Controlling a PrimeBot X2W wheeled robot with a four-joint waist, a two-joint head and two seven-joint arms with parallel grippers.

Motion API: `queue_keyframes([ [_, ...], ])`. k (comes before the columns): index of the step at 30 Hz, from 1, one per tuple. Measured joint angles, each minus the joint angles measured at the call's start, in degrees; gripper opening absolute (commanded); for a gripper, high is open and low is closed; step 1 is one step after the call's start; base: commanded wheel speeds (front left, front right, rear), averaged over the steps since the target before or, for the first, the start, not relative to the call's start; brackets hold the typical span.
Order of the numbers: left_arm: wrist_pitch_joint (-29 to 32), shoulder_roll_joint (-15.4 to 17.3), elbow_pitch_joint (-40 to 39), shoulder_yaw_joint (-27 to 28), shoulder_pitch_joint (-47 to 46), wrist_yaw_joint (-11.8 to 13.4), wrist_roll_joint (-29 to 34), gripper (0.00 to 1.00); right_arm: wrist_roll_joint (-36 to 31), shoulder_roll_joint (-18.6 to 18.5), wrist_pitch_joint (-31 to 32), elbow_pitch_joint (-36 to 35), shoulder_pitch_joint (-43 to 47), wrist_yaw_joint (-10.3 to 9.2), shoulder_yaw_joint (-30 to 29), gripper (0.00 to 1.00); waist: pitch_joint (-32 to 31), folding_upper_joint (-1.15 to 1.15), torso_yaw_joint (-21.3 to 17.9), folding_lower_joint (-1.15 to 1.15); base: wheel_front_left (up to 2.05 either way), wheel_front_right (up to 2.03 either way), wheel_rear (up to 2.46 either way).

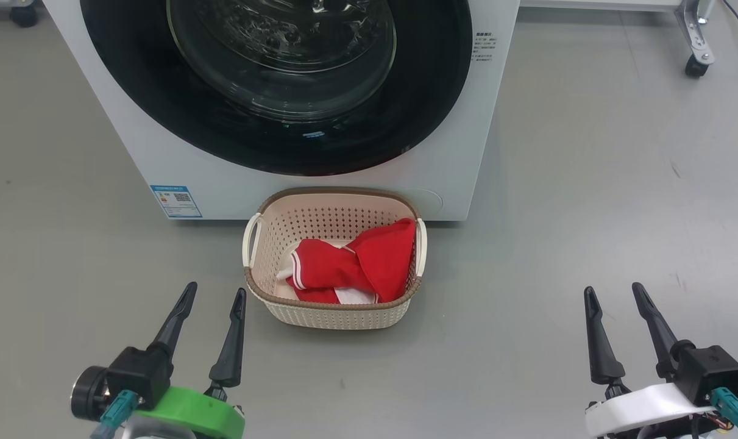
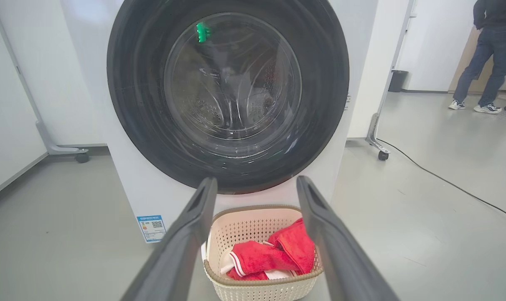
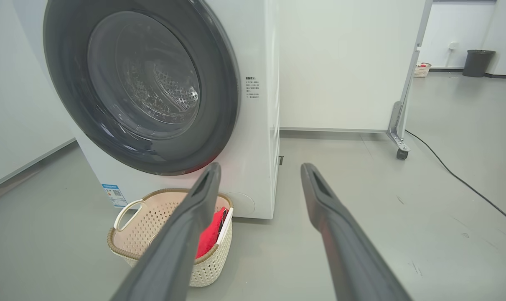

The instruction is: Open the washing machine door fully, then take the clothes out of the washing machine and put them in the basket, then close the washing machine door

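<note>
On the grey floor point(image 1: 588, 213), at 12 o'clock in the head view: the white front-loading washing machine point(image 1: 222, 177) stands with a small blue label point(image 1: 175, 201) at the 7 o'clock corner of its front.
Door: the washing machine door point(image 1: 131, 85) lies shut and flush against the front. Its glossy black rim rings a bulging clear glass bowl, and the perforated steel drum shows through the glass.
Basket: the cream basket point(image 1: 338, 318) sits upright on the floor just in front of the machine, directly at 6 o'clock below the door, with a white handle on each short side.
Clothes: the red clothes point(image 1: 359, 262) with white striped trim lie crumpled inside the basket, heaped toward its 3 o'clock side.
Left tool: the left tool point(image 1: 217, 288) is at 7 o'clock in the head view, just beside the basket's near left corner. Its two dark fingers are spread and hold nothing.
Right tool: the right tool point(image 1: 612, 288) is at 5 o'clock, well apart from the basket. Its fingers are spread and hold nothing.
Background: in the left wrist view, at 2 o'clock, a person point(image 2: 486, 54) stands far off, and a black cable point(image 2: 445, 179) trails across the floor.
</note>
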Motion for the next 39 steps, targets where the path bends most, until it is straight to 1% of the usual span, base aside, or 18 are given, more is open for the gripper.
queue_keyframes([
  [13, 0.00, -0.01, -0.32, -0.02, 0.00, 0.03, -0.01, 1.00, -0.07, -0.21, 0.52, -1.35, 0.15, -0.41, -0.03, 1.00, 0.41, 0.00, 0.41, 0.00, 0.00, 0.00, 0.00],
  [14, 0.00, 0.00, -0.32, -0.02, 0.00, 0.07, -0.01, 0.00, -0.07, -0.22, 0.66, -1.43, 0.16, -0.41, -0.03, 0.00, 0.46, 0.00, 0.41, 0.00, 0.00, 0.00, 0.00],
  [20, -0.02, -0.55, 1.76, -0.33, 1.13, 0.18, -0.36, 0.00, 0.46, 0.68, 0.68, 0.46, 0.80, -0.32, 0.35, 0.00, 0.47, 0.00, 0.39, 0.00, 0.00, 0.00, 0.00],
  [24, -0.01, -0.60, 1.72, -0.21, 1.39, 0.12, -2.49, 0.00, 2.23, 0.78, 0.68, 0.42, 1.15, -0.02, 0.65, 0.00, 0.36, 0.00, 0.19, 0.00, 0.00, 0.00, 0.00],
  [29, 0.51, -0.86, 1.64, 0.18, 1.43, -0.09, -6.27, 0.00, 5.95, 1.04, 0.68, 0.31, 1.24, 0.21, 0.82, 0.00, 0.07, 0.00, -0.25, 0.00, 0.00, 0.00, 0.00],
  [32, 1.25, -1.16, 1.64, 0.56, 1.43, -0.27, -9.16, 0.00, 8.93, 1.16, 0.77, 0.27, 1.24, 0.69, 0.60, 0.00, -0.08, 0.00, -0.47, 0.00, 0.00, 0.00, 0.00],
  [36, 2.02, -1.35, 1.65, 1.63, 1.43, -0.58, -12.93, 0.00, 13.25, 1.51, 1.91, 0.33, 1.16, 0.71, -0.25, 0.00, -0.24, 0.00, -0.70, 0.00, 0.00, 0.00, 0.00],
  [39, 2.61, -1.43, 1.68, 2.09, 1.43, -0.59, -14.52, 0.00, 15.62, 1.59, 2.45, 0.43, 1.05, 0.90, -0.76, 0.00, -0.36, 0.00, -0.87, 0.00, 0.00, 0.00, 0.00],
])
